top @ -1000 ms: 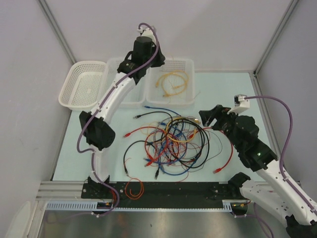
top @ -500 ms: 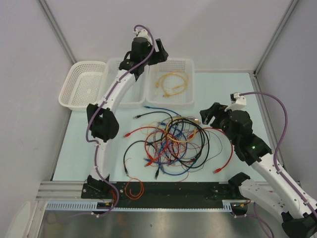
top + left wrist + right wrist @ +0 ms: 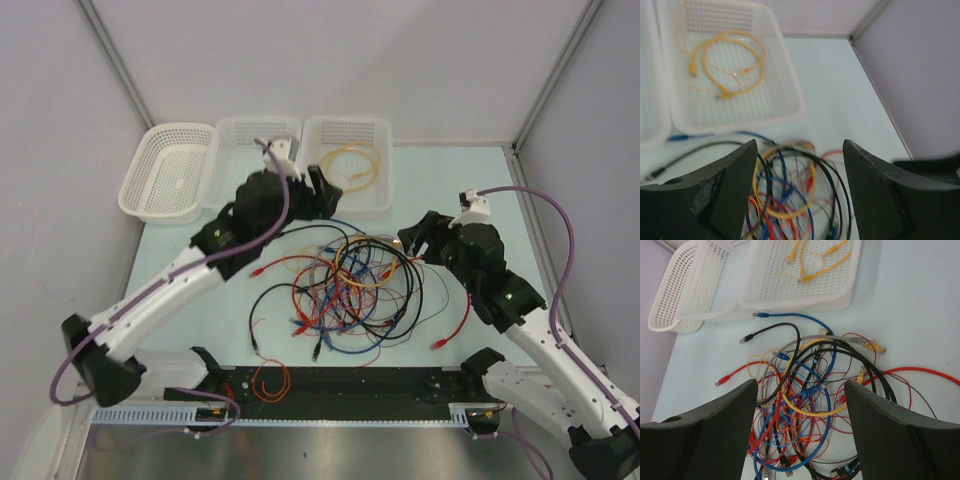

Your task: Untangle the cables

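Workspace: I see a pale table [image 3: 450,190] boxed in by grey panels at the left, rear and right, with both arm bases on the near rail. Three white baskets stand in a row against the far edge: left basket [image 3: 165,190], middle basket [image 3: 240,130] and right basket [image 3: 345,127]. A loose yellow cable [image 3: 352,165] lies in the right one.

The cables [image 3: 345,290]: one tangled heap of red, blue, black, yellow and orange at table centre, between the two grippers. A blue plug end [image 3: 762,315] reaches toward the baskets. A red cable [image 3: 462,310] arcs out on the right. A small orange loop [image 3: 270,380] lies apart by the near rail.

Room to move: bare table from the heap's right side to the right panel. There is bare table left of the heap too, though the left forearm crosses above it.

Left gripper [image 3: 799,150]: hovers over the heap's far left edge, just in front of the right basket. Its jaws are spread wide, with nothing gripped or touched.

Right gripper [image 3: 418,235]: sits at the heap's far right edge, jaws likewise wide and empty, and its wrist view looks down on the tangle.
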Action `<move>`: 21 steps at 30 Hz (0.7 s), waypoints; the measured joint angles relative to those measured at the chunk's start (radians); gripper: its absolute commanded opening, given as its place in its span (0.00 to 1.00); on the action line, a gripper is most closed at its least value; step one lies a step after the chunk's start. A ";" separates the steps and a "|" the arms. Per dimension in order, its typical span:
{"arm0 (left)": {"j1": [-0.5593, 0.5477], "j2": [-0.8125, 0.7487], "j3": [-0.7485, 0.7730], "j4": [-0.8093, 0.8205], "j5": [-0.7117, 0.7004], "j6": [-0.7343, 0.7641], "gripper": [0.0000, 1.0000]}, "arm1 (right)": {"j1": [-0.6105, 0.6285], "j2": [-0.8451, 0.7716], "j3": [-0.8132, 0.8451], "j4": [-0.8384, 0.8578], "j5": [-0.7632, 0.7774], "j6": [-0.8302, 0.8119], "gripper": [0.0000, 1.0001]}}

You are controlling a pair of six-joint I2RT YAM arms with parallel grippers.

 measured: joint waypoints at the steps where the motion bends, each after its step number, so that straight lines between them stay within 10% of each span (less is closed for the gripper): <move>1: -0.053 -0.078 -0.070 -0.002 -0.022 -0.012 0.73 | 0.001 -0.002 -0.005 0.000 -0.003 0.004 0.75; 11: -0.119 -0.169 -0.523 -0.055 -0.050 -0.163 0.64 | 0.043 0.004 -0.063 -0.006 -0.013 0.042 0.75; 21: -0.005 0.039 -0.506 -0.051 0.069 -0.180 0.61 | 0.099 0.102 -0.064 -0.014 -0.022 0.055 0.71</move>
